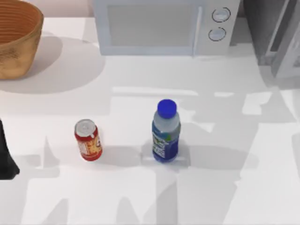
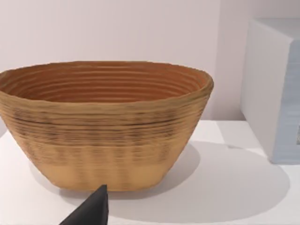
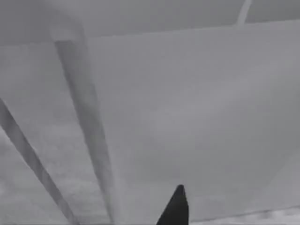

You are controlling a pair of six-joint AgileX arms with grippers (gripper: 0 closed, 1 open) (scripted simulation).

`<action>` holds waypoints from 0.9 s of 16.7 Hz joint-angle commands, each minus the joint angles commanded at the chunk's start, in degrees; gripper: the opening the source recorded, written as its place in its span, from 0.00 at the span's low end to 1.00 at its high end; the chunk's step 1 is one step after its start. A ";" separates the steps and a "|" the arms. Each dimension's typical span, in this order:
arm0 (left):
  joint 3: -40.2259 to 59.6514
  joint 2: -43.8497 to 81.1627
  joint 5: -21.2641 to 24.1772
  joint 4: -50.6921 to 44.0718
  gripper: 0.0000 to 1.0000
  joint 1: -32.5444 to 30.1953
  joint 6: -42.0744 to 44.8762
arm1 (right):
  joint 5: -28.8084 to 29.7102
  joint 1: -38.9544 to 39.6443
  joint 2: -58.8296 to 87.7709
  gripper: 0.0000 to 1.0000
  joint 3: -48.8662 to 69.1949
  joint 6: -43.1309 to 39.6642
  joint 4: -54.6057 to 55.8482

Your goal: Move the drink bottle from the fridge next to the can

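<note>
The drink bottle (image 1: pixel 165 132), clear with a blue cap and blue-green label, stands upright on the white table near the middle. The red can (image 1: pixel 87 140) stands to its left, about a bottle's height away. The dark grey fridge (image 1: pixel 274 35) fills the back right corner, its pale-framed door angled outward. My left arm (image 1: pixel 5 159) sits parked at the table's left edge. A dark part of my left gripper (image 2: pixel 91 211) points at the basket. My right gripper (image 3: pixel 176 208) faces a grey, pale-framed fridge surface (image 3: pixel 187 108) from close by. Nothing is held by either.
A woven basket (image 1: pixel 16 42) stands at the back left, also large in the left wrist view (image 2: pixel 103 136). A white microwave (image 1: pixel 164 26) with two round knobs sits at the back centre. Open tabletop lies in front of the can and bottle.
</note>
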 joint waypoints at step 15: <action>0.00 0.00 0.00 0.00 1.00 0.00 0.00 | 2.91 1.77 13.34 1.00 15.92 2.12 -2.21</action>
